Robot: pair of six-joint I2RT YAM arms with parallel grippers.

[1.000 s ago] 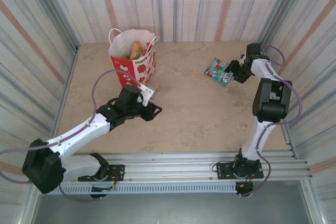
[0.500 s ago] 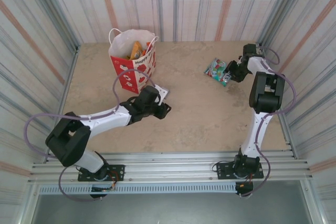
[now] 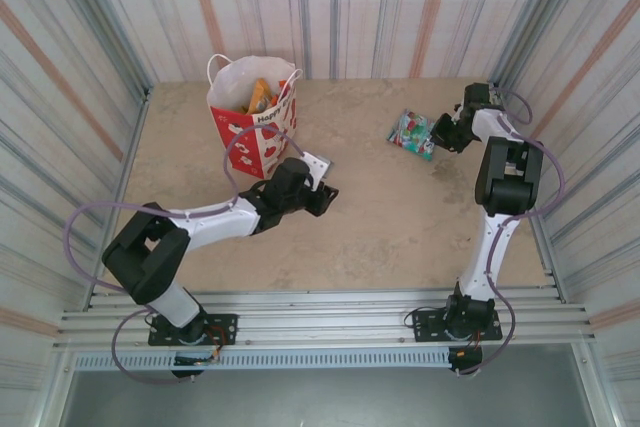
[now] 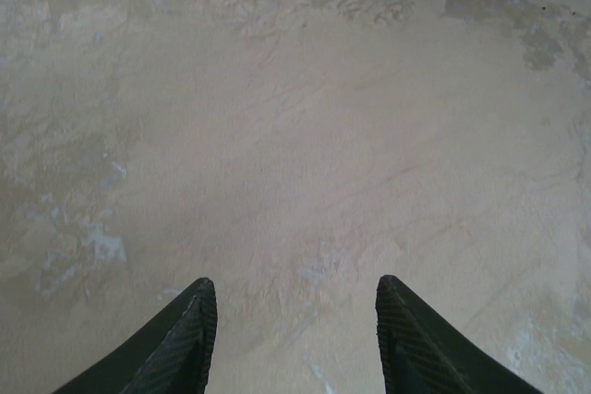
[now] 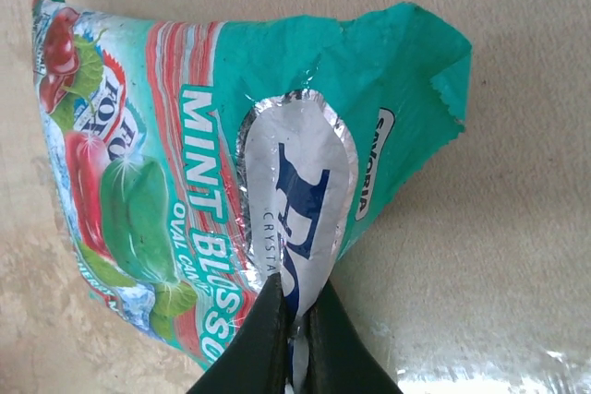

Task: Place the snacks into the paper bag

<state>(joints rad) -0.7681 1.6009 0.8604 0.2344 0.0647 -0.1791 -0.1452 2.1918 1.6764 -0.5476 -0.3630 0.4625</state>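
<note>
Teal foil marks the one snack outside: a single mint packet (image 5: 175, 163) lies on the table (image 3: 390, 227) well to the right of the paper bag (image 3: 250, 137), about as far back as the bag. The right end effector (image 5: 294, 292) has its fingers pressed together on the packet's near edge, at the silver-rimmed oval logo. The packet looks flat on the table, not lifted. The left end effector (image 4: 294, 281) hovers low just in front of the bag and to its right, fingers about half open with nothing between them, pointing toward the mint packet.

The bag stands upright with its mouth open, and orange packets (image 3: 260, 95) poke above its rim. By my reading the job is mostly done. What remains is carrying the mint packet across to the bag and dropping it in.

Count: one paper bag; one mint packet outside it; at least two orange packets showing inside. Anything deeper in the bag is hidden, so I cannot number it.
</note>
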